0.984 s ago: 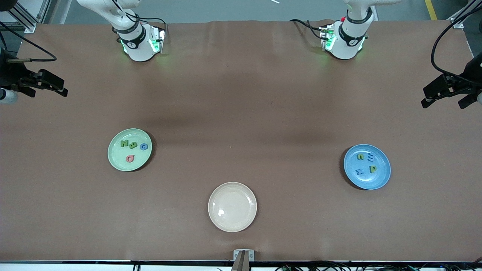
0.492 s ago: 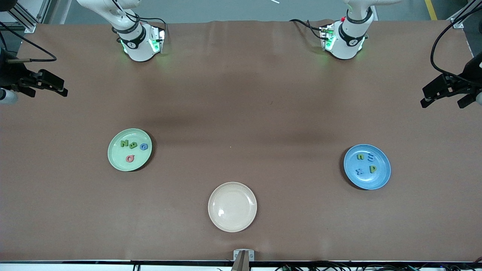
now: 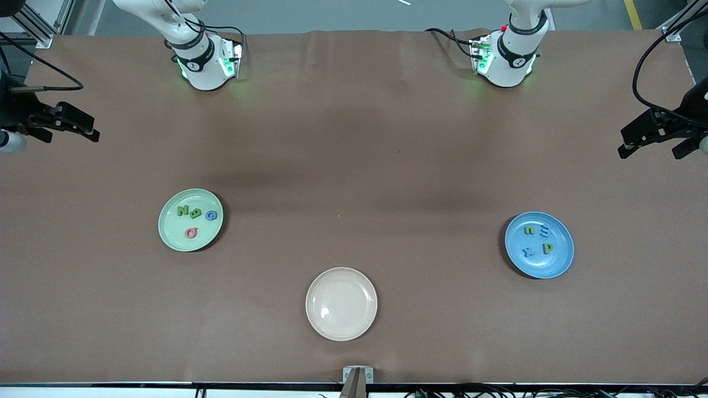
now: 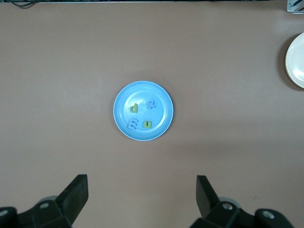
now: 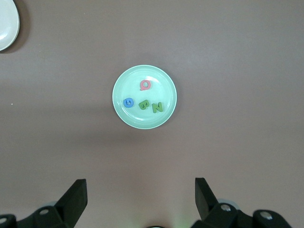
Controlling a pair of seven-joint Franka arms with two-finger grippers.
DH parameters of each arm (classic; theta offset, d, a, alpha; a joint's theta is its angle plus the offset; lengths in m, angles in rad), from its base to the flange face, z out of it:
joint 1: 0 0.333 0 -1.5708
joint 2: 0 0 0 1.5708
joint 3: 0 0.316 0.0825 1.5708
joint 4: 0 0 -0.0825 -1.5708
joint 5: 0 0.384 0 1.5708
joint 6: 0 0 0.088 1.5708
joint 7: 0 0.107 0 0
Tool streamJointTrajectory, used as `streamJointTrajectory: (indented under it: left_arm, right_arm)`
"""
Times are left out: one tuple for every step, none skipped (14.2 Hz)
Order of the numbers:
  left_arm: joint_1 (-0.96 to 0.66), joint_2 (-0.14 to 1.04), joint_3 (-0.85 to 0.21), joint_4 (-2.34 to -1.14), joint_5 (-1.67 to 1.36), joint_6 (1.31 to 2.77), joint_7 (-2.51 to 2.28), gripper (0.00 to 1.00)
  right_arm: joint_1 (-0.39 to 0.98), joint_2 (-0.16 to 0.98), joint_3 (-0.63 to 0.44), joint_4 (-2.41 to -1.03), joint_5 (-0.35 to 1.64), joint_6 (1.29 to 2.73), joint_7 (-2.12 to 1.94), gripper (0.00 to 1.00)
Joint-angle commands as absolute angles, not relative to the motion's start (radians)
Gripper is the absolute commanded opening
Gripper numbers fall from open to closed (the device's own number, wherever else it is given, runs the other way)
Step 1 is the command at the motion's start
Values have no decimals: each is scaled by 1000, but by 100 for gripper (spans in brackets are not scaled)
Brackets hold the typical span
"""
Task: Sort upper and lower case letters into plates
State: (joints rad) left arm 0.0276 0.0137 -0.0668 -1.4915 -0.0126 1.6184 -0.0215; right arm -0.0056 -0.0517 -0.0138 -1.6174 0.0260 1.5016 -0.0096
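Note:
The mint green plate (image 3: pixel 166 229) toward the right arm's end holds a green N (image 3: pixel 182 210), green B (image 3: pixel 195 214), blue G (image 3: pixel 211 215) and pink Q (image 3: pixel 191 232). The blue plate (image 3: pixel 558 262) toward the left arm's end holds n (image 3: pixel 529 230), m (image 3: pixel 543 230), x (image 3: pixel 529 252) and p (image 3: pixel 547 248). My left gripper (image 4: pixel 142 190) hangs high over the table near the blue plate (image 4: pixel 142 92), open and empty. My right gripper (image 5: pixel 141 190) hangs high near the mint plate (image 5: pixel 156 83), open and empty. Both hands show in the front view.
An empty cream-beige plate (image 3: pixel 341 303) lies between the two plates, nearer to the front camera. Black clamp-like grippers hang at both ends of the table. The brown table cover (image 3: pixel 354 166) is bare between the arm bases and the plates.

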Motion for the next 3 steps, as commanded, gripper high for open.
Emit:
streamJointTrajectory:
  left_arm:
    - [28, 15, -67, -1483, 3, 1605, -28, 100]
    - [28, 15, -67, -1483, 2, 1605, -28, 100]
    - [28, 15, -67, -1485, -3, 1605, -26, 100]
  right_arm:
    - [-9, -87, -11, -1655, 18, 1509, 0, 100]
    - [-9, -87, -11, -1655, 18, 1509, 2, 100]
    - [-9, -87, -11, -1655, 18, 1509, 2, 100]
